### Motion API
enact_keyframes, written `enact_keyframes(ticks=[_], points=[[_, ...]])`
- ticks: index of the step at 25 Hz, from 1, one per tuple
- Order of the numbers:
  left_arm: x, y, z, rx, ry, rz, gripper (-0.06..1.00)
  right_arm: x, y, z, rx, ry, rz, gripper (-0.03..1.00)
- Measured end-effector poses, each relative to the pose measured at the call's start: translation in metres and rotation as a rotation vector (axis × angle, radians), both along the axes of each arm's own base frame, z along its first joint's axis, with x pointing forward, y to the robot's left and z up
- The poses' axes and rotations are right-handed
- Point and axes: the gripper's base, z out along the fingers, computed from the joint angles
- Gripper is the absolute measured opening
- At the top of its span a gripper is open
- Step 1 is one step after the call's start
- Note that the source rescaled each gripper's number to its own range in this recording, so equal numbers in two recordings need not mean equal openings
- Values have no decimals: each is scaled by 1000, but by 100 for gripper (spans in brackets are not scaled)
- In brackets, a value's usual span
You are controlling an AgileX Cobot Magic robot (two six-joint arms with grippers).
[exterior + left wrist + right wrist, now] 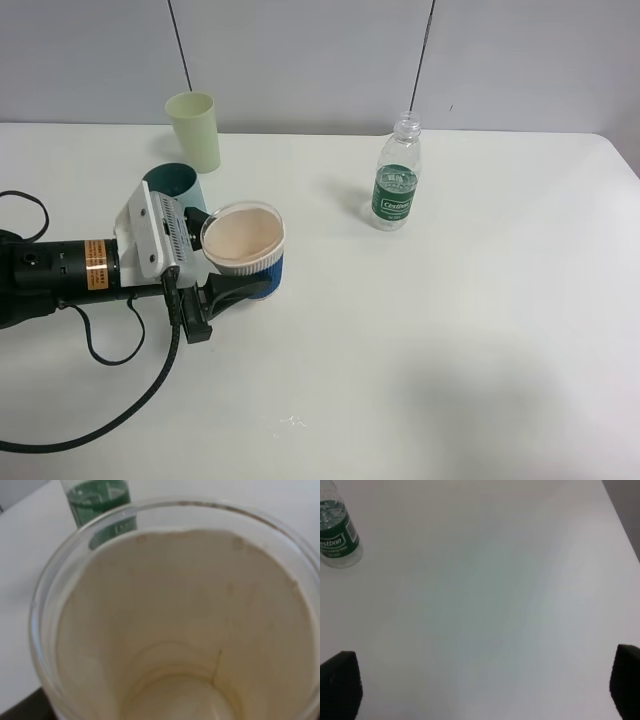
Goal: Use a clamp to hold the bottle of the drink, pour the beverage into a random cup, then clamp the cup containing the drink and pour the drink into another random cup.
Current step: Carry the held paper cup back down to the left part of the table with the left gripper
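Note:
My left gripper [246,285] is shut on a paper cup [243,238] with a white ribbed band and a blue base, held near the table's left side. In the left wrist view the cup [180,620] fills the frame, its inside beige; I cannot tell whether liquid is in it. A clear bottle [397,178] with a green label and no cap stands upright at back centre-right. It also shows in the left wrist view [100,500] and right wrist view [337,535]. My right gripper [480,690] is open and empty over bare table, right of the bottle.
A teal cup [176,181] stands just behind my left gripper. A pale green cup [194,130] stands upright at the back left. Black cables [110,420] trail over the table's front left. The white table's right edge [620,520] is near my right gripper.

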Motion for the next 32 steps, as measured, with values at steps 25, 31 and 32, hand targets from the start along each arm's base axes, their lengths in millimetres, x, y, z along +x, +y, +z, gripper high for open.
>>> enact_keyframes(ticks=[25,31,32], points=[[-5,1,-39,47,69,-21,3,0,0,0,0,0,0,100],[-5,1,-41,37,76,-19,3,0,0,0,0,0,0,100],[-5,1,-41,36,76,-19,3,0,0,0,0,0,0,100]])
